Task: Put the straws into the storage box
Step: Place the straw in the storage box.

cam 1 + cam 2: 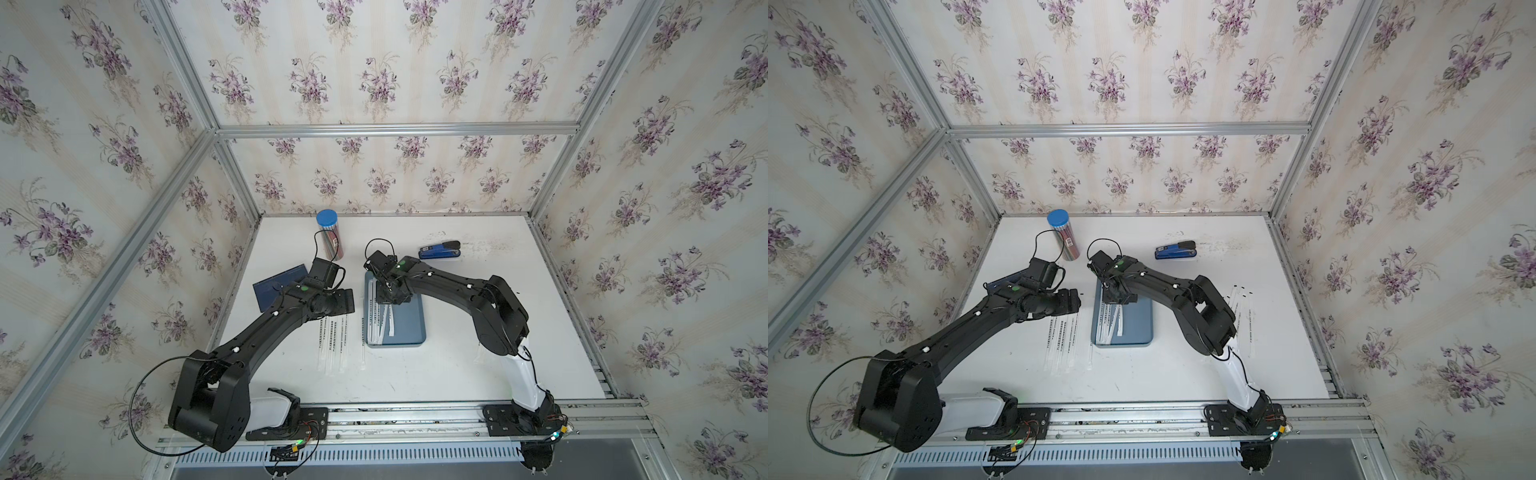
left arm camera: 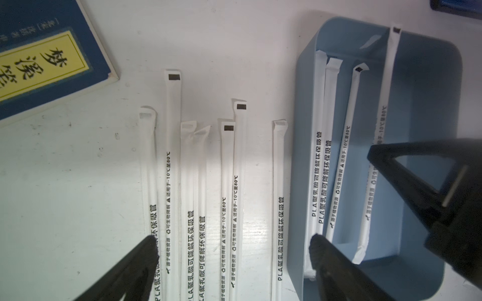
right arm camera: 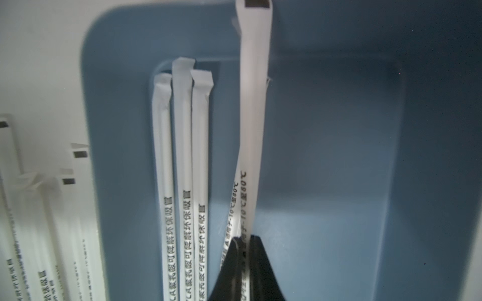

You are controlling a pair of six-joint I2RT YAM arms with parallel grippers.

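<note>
The right hand (image 3: 245, 238) pinches 1 straw (image 3: 254, 104), tilted, over the storage box (image 3: 339, 156) beneath it. I'd lower it flat beside those lying below, then let go. The left hand (image 2: 233, 239), spread, hangs above loose straws (image 2: 173, 156) on the worktop (image 2: 78, 182).

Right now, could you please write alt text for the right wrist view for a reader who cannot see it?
The black right hand pinches a white paper-wrapped straw with black lettering over a shallow grey-blue plastic storage box. Three more wrapped straws lie side by side inside along one wall; others rest on the white table beside the box.
</note>
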